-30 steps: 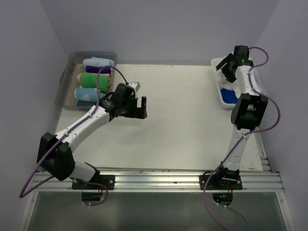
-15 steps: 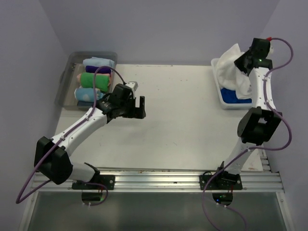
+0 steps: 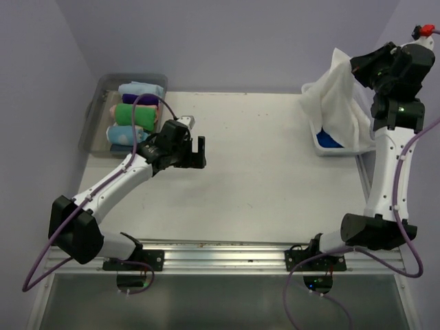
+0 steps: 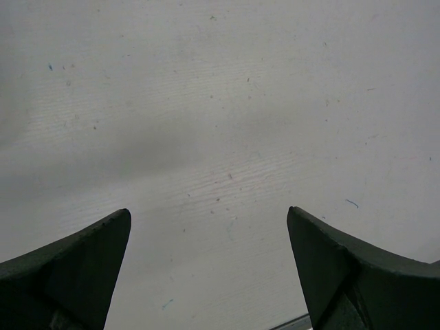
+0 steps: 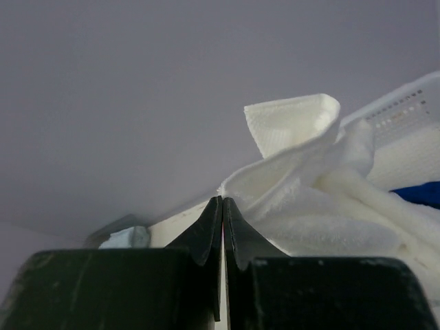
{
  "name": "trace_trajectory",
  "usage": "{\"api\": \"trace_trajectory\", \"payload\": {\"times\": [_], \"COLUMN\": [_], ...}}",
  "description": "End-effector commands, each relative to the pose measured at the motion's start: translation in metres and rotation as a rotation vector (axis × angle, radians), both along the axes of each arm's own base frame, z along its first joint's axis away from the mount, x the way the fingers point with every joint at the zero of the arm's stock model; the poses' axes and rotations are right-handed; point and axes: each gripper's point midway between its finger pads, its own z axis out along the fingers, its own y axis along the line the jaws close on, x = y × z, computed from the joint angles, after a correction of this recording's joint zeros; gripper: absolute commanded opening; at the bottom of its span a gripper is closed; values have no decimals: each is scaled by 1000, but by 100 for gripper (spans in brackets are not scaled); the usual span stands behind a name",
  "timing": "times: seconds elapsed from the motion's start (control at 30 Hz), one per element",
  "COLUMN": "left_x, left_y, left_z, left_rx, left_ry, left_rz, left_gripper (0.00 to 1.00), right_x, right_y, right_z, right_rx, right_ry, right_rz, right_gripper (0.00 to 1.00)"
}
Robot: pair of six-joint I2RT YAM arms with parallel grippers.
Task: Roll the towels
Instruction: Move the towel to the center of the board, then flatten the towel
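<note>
Right gripper (image 3: 353, 63), pinched shut, apparently holds the large white terry towel (image 3: 338, 103) draping below it; left gripper (image 3: 199, 152) gapes wide, empty.

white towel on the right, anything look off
No damage shows, but the white towel hangs bunched from the shut right gripper, pinched at one edge, its lower part draped over the tray and blue towel.

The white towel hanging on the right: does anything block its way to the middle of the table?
Nothing visible does. The white towel hangs from the right fingers, and the table beside it lies bare; the left fingers hover open just left of centre.
</note>
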Motion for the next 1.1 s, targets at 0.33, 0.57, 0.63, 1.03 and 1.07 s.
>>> {"api": "trace_trajectory", "payload": {"times": [0.33, 0.57, 0.63, 1.03, 1.07], "left_x": [23, 32, 32, 29, 28], "left_y": [24, 57, 55, -30, -44], "left_z": [1, 16, 21, 22, 23], "left_rx": [9, -31, -46, -74, -96], "left_ry": [117, 113, 98, 75, 75], "left_rz": [145, 266, 262, 28, -7], "left_gripper": [100, 100, 100, 97, 97], "right_x": [-98, -170, -181, -188, -195], "right_y": [236, 325, 313, 194, 194], "right_z": [-22, -251, -279, -297, -306], "right_rx": [-155, -199, -302, -303, -293], "right_ry": [-78, 479, 587, 695, 723], "right_rz": [789, 1045, 978, 605, 617], "right_gripper": [0, 35, 47, 66, 70]}}
